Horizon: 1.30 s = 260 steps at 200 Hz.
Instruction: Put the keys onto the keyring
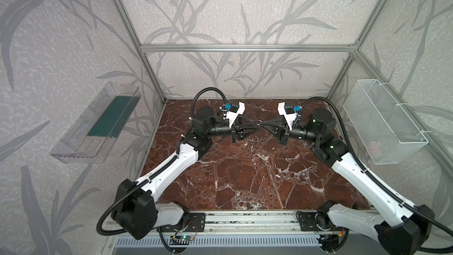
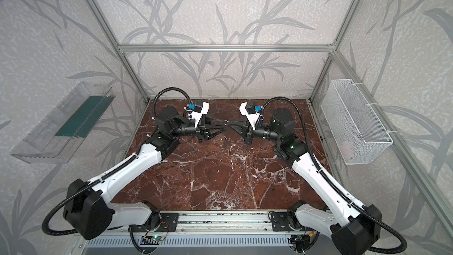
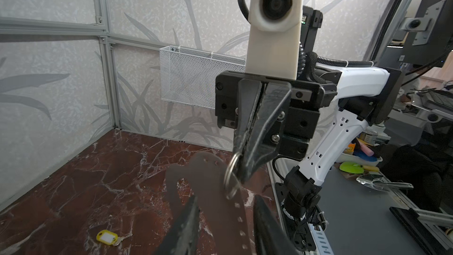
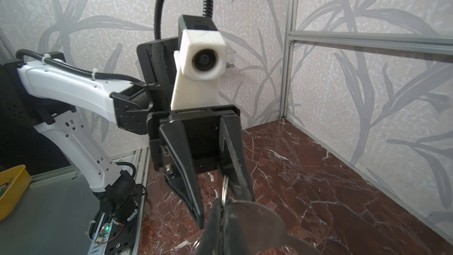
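**Risk: piece drops if ring isn't fully thru**

Both grippers meet nose to nose in mid-air over the back-centre of the marble tabletop (image 1: 245,180). R gripper (image 3: 241,175) is clamped tight on the silver keyring (image 3: 226,175), right at its tips. The flat key piece (image 3: 213,204) sits at the ring, between the L gripper (image 1: 255,126) fingers (image 3: 188,226), which stand apart, so no squeeze on it. Can't tell if the ring is properly thru a rim hole or only hooked on the edge. Can't tell either if an L finger touches the piece.

What could go wrong, imo:
- Ring only part-threaded → w/ L jaws apart, piece slides off and falls to the table.
- Thin ring pinched at the very tips → piece's weight twists it, ring pops out, both drop.
- L backing out → a finger snags the cutout or rim and yanks piece/ring from R.
- Tips v. close → small misaim = finger clash.

Yellow tag (image 3: 106,236) lies on the table, well apart from the ring.
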Available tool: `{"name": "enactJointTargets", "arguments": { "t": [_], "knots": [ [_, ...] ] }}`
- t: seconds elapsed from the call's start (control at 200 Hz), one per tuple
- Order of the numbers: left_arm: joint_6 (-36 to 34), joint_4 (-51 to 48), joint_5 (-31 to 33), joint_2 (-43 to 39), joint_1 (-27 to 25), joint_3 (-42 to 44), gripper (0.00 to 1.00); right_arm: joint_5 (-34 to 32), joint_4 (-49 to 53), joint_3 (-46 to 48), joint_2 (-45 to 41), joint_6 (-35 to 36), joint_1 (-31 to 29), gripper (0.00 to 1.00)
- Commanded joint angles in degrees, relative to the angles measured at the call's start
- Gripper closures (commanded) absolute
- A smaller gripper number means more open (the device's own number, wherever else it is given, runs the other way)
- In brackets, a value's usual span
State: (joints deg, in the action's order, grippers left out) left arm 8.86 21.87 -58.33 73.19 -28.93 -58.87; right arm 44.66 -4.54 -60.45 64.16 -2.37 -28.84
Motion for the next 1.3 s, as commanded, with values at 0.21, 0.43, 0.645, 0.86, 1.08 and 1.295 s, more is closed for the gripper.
{"name": "enactJointTargets", "arguments": {
  "t": [0.21, 0.43, 0.645, 0.86, 1.08, 1.295],
  "knots": [
    [-17.23, -23.02, 13.57, -10.89, -0.21, -0.96, 0.6, -1.18, 19.78, -8.63, 3.17, 10.03, -0.32, 1.0],
    [-18.31, -28.44, 12.28, -8.56, -0.25, -4.82, 0.61, -0.96, 38.2, -17.69, 7.33, 18.64, -0.3, 1.0],
    [-17.94, -27.21, 9.32, -6.19, -0.29, -5.73, 0.6, -3.18, 55.17, -26.09, 11.48, 27.91, -0.81, 1.0],
    [-16.53, -24.06, 5.69, -4.97, -0.73, -4.81, 0.61, -4.14, 65.29, -31.87, 16.12, 32.96, -1.91, 1.0],
    [-15.28, -21.64, 2.72, -2.72, -1.69, -4.06, 0.66, -1.19, 64.66, -31.89, 18.37, 34.14, -1.99, 1.0],
    [-18.55, -26.43, 2.87, -1.6, -2.26, -5.07, 0.69, 1.32, 64.37, -31.49, 18.02, 35.32, -2.05, 1.0]
  ]
}}
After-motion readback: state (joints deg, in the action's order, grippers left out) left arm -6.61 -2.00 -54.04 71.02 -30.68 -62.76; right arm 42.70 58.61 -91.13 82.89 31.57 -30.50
